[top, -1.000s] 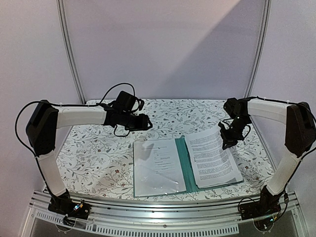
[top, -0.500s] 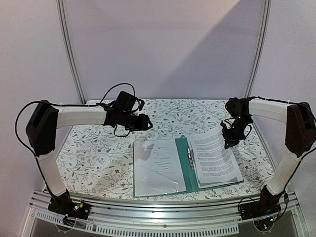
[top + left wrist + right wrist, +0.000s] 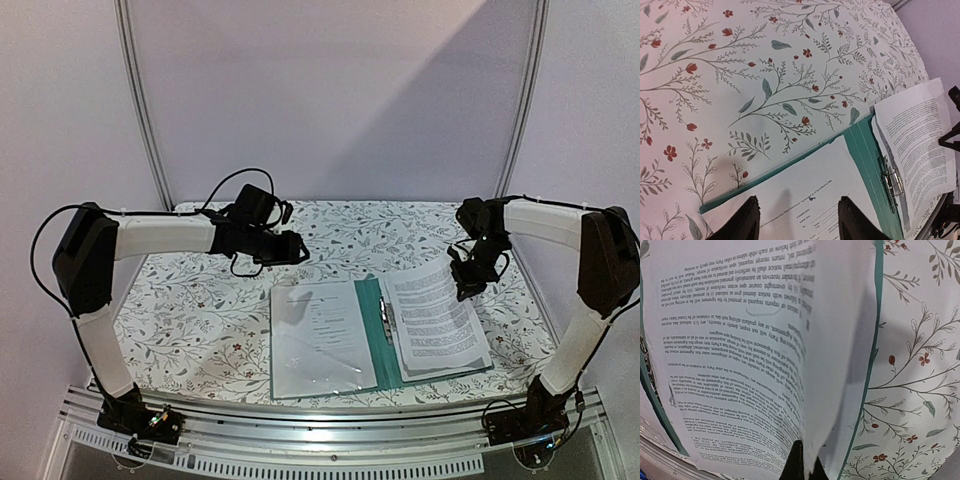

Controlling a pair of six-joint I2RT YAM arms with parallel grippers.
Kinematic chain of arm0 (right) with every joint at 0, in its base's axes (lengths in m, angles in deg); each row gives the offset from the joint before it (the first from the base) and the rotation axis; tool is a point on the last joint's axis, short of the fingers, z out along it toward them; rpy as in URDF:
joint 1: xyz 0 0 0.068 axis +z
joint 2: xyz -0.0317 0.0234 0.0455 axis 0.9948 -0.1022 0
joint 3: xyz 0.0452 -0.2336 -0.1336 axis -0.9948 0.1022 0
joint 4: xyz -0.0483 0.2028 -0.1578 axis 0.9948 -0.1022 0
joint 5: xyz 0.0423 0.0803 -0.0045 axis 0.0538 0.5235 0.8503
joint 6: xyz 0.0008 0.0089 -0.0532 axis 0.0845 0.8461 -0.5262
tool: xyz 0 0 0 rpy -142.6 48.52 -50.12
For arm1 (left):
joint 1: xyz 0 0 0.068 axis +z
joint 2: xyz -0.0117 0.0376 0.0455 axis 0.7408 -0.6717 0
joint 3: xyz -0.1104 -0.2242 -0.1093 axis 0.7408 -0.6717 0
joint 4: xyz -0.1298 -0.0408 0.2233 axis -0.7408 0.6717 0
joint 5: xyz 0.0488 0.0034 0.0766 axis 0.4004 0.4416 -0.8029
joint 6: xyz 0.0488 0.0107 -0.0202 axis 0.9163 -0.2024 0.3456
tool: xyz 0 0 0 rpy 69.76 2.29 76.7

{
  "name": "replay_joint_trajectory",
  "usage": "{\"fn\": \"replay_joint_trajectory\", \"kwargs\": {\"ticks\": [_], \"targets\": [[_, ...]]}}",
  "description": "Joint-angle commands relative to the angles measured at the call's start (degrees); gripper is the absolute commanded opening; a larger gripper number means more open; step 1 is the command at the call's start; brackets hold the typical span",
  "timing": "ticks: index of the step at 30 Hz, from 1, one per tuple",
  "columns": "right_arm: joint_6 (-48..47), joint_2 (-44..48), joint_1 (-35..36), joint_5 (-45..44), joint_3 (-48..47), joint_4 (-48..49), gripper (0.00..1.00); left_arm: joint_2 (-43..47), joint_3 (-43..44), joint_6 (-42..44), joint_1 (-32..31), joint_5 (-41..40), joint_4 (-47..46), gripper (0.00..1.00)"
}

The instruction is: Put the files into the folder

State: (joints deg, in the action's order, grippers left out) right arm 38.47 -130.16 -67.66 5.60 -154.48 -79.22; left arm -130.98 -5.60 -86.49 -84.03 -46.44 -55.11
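The teal folder (image 3: 372, 345) lies open on the flowered table, its silver clip (image 3: 385, 318) showing along the spine. A white printed page (image 3: 318, 335) covers its left half. The files (image 3: 435, 318), sheets of small black text, rest on the right half. Their far right corner is lifted, and my right gripper (image 3: 468, 288) is shut on it. The right wrist view shows the sheet edge (image 3: 835, 390) pinched between the dark fingertips of the right gripper (image 3: 807, 462). My left gripper (image 3: 295, 248) hovers open and empty over the folder's far left corner (image 3: 790, 167).
The flowered tablecloth (image 3: 200, 310) spreads to the left of and behind the folder. A metal rail (image 3: 330, 440) runs along the near edge by the arm bases. Tent poles and pale walls close off the back and both sides.
The right gripper has drawn the files slightly to the right, so the silver clip and more of the teal spine now show. The left arm has not moved.
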Motion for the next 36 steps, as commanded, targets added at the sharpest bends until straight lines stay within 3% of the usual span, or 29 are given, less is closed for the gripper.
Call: {"fn": "replay_joint_trajectory", "kwargs": {"ticks": [1, 36], "targets": [[-0.8, -0.2, -0.3, -1.4, -0.7, -0.2, 0.0, -0.1, -0.4, 0.5, 0.5, -0.4, 0.5, 0.54], [-2.1, -1.6, 1.0, 4.1, -1.3, 1.1, 0.0, -1.0, -0.4, 0.5, 0.5, 0.6, 0.3, 0.54]]}}
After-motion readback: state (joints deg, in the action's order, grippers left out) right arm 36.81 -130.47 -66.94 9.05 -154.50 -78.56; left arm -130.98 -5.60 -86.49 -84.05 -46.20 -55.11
